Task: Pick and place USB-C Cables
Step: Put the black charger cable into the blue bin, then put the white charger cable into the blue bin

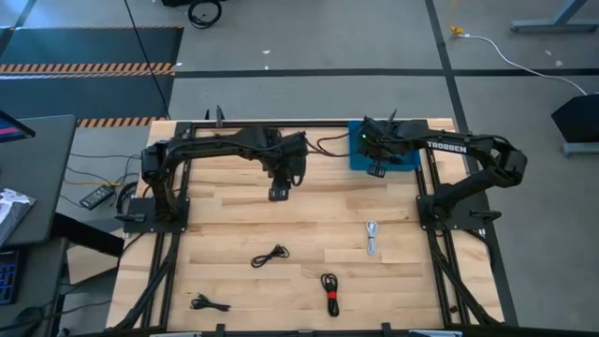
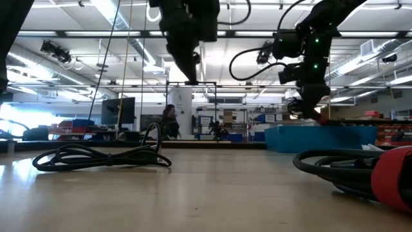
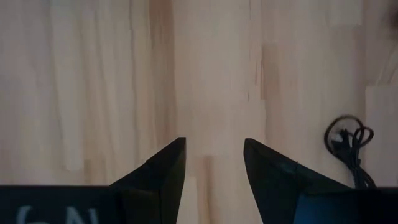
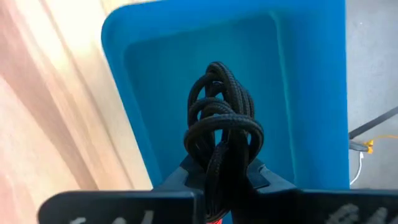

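The right gripper hangs over the blue tray at the far right part of the wooden table. Its two dark fingers are pressed in on a black braided cable. The coil sits right between the jaws and sticks out past the tips, bunched in loops, with the tray's floor behind it. A tiny bit of red shows low down between the fingers; it may be a tie band, but it is too small to be sure. From above, this gripper is over the near edge of the tray.

The left gripper hangs above bare wood near the middle of the table's far half. Its jaws are spread apart and hold nothing; you can see plain wood in the gap. From above it is well apart from every cable.

Four more cables lie on the table nearer the front. A white one lies straight on the right side. A black one lies loose near the middle. A black one with a red band lies in front of that. Another black one lies at the front left. In the low view, the loose black cable and the red-banded one lie flat on the wood.
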`<state>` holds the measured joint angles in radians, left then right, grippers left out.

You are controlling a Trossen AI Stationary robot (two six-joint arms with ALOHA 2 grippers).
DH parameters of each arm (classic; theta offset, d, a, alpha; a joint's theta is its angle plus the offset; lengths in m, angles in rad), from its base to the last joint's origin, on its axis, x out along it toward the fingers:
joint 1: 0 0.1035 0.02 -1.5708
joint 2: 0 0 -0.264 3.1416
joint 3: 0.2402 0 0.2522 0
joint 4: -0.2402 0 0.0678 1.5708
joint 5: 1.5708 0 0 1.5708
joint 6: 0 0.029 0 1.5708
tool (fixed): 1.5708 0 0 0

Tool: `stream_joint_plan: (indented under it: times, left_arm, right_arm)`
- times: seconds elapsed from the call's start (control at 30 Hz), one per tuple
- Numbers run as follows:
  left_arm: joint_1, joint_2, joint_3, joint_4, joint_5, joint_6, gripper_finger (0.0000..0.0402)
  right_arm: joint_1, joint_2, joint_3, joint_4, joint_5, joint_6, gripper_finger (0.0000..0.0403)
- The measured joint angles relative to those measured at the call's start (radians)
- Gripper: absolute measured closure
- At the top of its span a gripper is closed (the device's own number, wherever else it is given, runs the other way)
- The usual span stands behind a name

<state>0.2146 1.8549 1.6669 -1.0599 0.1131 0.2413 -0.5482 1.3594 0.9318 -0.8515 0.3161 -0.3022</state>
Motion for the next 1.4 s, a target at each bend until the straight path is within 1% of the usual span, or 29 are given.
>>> stream_joint_plan:
  times: [0.13, 0.23, 0.33, 0.37, 0.5, 0.67, 0.8, 0.9, 1.03, 1.2, 1.27, 1.37, 1.4]
  left_arm:
    - [-0.004, 0.0, -0.041, 0.007, -0.001, -0.049, 0.0232]
    - [-0.02, 0.0, -0.063, 0.007, -0.001, -0.073, 0.0232]
    - [-0.039, 0.0, -0.085, 0.001, 0.0, -0.077, 0.0232]
    - [-0.044, 0.0, -0.089, -0.001, 0.002, -0.08, 0.0232]
    - [-0.06, 0.0, -0.091, -0.018, 0.0, -0.103, 0.0232]
    - [-0.073, 0.0, -0.091, -0.005, 0.0, -0.1, 0.0232]
    - [-0.071, 0.0, -0.091, 0.063, -0.006, -0.089, 0.0232]
    - [-0.063, 0.0, -0.091, 0.103, -0.009, -0.049, 0.0232]
    - [-0.037, 0.0, -0.091, 0.156, -0.008, 0.009, 0.0232]
    - [-0.003, 0.0, -0.091, 0.297, -0.006, 0.133, 0.0232]
    - [0.005, 0.0, -0.091, 0.376, 0.038, 0.168, 0.0232]
    - [0.004, 0.0, -0.091, 0.487, 0.14, 0.191, 0.0232]
    - [0.0, 0.0, -0.091, 0.509, 0.155, 0.197, 0.0232]
  right_arm:
    - [-0.012, 0.008, 0.0, -0.044, -0.01, -0.015, 0.0368]
    - [-0.028, 0.031, 0.0, -0.084, -0.05, -0.012, 0.0368]
    - [-0.041, 0.058, 0.0, -0.08, -0.056, -0.005, 0.0367]
    - [-0.044, 0.064, 0.0, -0.076, -0.057, -0.004, 0.0359]
    - [-0.051, 0.081, 0.0, -0.068, -0.06, -0.004, 0.0301]
    - [-0.05, 0.064, 0.0, -0.064, -0.049, -0.006, 0.0227]
    - [-0.048, 0.015, 0.0, -0.065, -0.031, -0.007, 0.0182]
    - [-0.031, -0.046, 0.0, -0.098, -0.032, 0.014, 0.0159]
    - [0.032, -0.158, 0.0, -0.169, -0.093, 0.084, 0.0148]
    - [0.186, -0.279, 0.0, -0.26, -0.209, 0.215, 0.0154]
    - [0.251, -0.312, 0.0, -0.27, -0.248, 0.3, 0.0157]
    - [0.349, -0.354, 0.0, -0.265, -0.302, 0.418, 0.0158]
    - [0.385, -0.363, 0.0, -0.264, -0.316, 0.451, 0.0158]
